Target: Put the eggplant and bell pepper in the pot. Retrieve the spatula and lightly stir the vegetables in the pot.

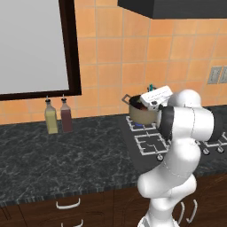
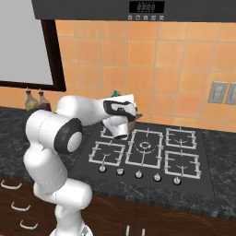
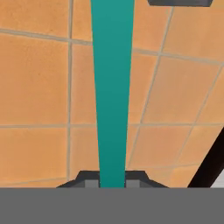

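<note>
In the hand view the spatula's [image 3: 112, 96] teal-green handle runs straight up from between my gripper's [image 3: 112, 179] two dark tips, which are shut on it, with orange wall tiles behind. Its blade is hidden. In the left base view my gripper [image 1: 150, 94] hovers right above the brownish-grey pot [image 1: 142, 114], which stands on the back left burner, and a short bit of the spatula's teal handle [image 1: 150, 87] pokes up behind the hand. In the right base view my hand covers most of the pot [image 2: 121, 130]. I cannot make out the eggplant or the bell pepper.
The gas stove [image 2: 145, 148] has several burners and a row of knobs along its front. A yellow oil bottle [image 1: 52, 118] and a dark red bottle [image 1: 66, 116] stand on the dark counter [image 1: 66, 155] by the wall, left of the pot. A range hood [image 2: 138, 9] hangs overhead.
</note>
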Available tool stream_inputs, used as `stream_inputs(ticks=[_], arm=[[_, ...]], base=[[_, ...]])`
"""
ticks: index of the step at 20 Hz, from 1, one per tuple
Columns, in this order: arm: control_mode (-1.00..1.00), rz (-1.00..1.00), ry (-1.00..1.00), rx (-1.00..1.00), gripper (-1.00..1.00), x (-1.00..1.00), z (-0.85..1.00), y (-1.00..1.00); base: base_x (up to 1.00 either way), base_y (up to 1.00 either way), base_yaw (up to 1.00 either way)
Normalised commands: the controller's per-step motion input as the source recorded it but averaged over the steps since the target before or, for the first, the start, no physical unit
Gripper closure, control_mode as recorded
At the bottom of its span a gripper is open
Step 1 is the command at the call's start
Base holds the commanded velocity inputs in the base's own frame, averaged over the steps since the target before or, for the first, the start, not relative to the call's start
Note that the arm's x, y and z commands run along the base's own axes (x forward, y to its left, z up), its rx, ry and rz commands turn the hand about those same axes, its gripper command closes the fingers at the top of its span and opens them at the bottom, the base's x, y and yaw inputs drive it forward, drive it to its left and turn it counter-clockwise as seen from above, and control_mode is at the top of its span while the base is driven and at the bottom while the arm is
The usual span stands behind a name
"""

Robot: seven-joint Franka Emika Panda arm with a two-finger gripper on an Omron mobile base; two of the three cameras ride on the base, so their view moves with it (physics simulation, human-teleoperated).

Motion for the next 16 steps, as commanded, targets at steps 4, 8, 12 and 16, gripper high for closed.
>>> stream_inputs(ticks=[4, 8, 12, 16], arm=[[-1.0, 0.0, -0.18, 0.09, 1.0, -0.01, 0.58, 0.22], [-1.0, 0.0, -0.18, 0.08, 1.0, 0.09, 0.21, 0.2], [-1.0, 0.0, -0.28, 0.12, 1.0, 0.25, 0.0, 0.15], [-1.0, 0.01, -0.19, 0.04, 1.0, 0.05, 0.04, 0.08]], base=[[0.0, 0.0, 0.0], [0.0, 0.0, 0.0], [0.0, 0.0, 0.0], [0.0, 0.0, 0.0]])
